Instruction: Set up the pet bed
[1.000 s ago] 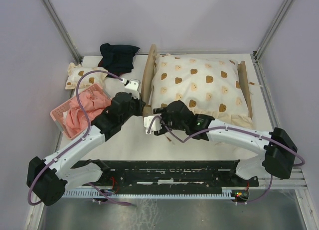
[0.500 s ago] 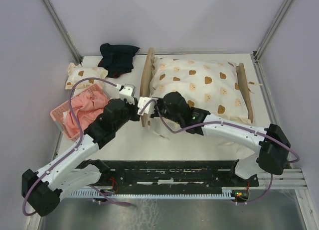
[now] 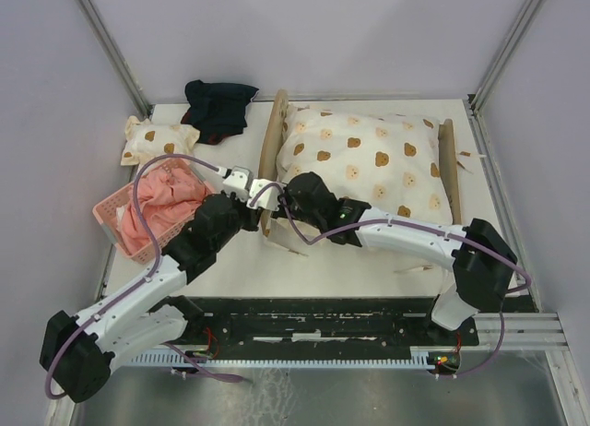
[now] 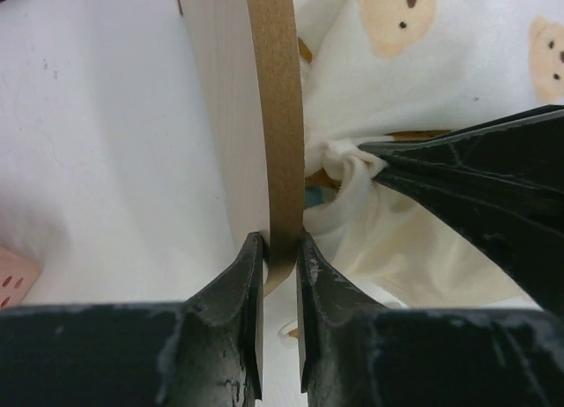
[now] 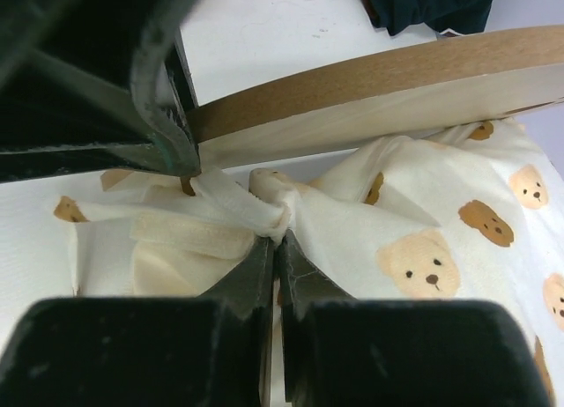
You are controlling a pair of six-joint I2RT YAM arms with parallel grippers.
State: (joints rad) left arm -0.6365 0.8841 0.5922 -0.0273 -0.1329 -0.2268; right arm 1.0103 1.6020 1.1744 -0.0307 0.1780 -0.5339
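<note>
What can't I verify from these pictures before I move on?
Top view: the quilt covers the mattress fully.
Top view: the headboard is seen edge-on, so any marking on its face is unseen.
Top view: pink cloth fills the basket, hiding its bottom.
Top view: the right arm and draped quilt hide the bed's near rail.

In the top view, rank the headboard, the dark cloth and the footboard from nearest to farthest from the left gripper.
1. Headboard: clamped in the left gripper itself.
2. Dark cloth: at the far edge, left of the headboard.
3. Footboard: far right, across the bear-print quilt.
</note>
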